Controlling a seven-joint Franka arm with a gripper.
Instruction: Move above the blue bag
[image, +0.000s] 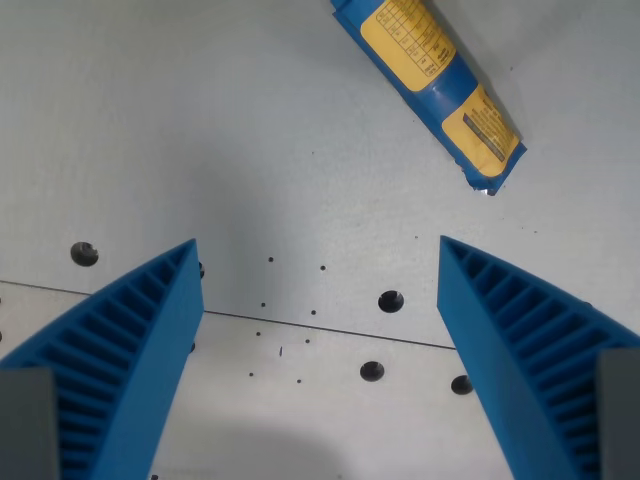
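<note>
The blue bag (432, 80) with yellow label panels lies flat on the grey table, running diagonally from the top middle down toward the wrist view's right. Its upper end is cut off by the frame's top edge. My gripper (320, 250) hangs open over bare table, below and to the wrist view's left of the bag. Both ribbed blue fingers (130, 350) rise from the bottom corners with nothing between them. The bag's lower end sits just above the right fingertip in the picture, apart from it.
The grey table surface (200, 120) has several dark screw holes (390, 300) and small specks. A thin seam line (330, 330) crosses it between the fingers.
</note>
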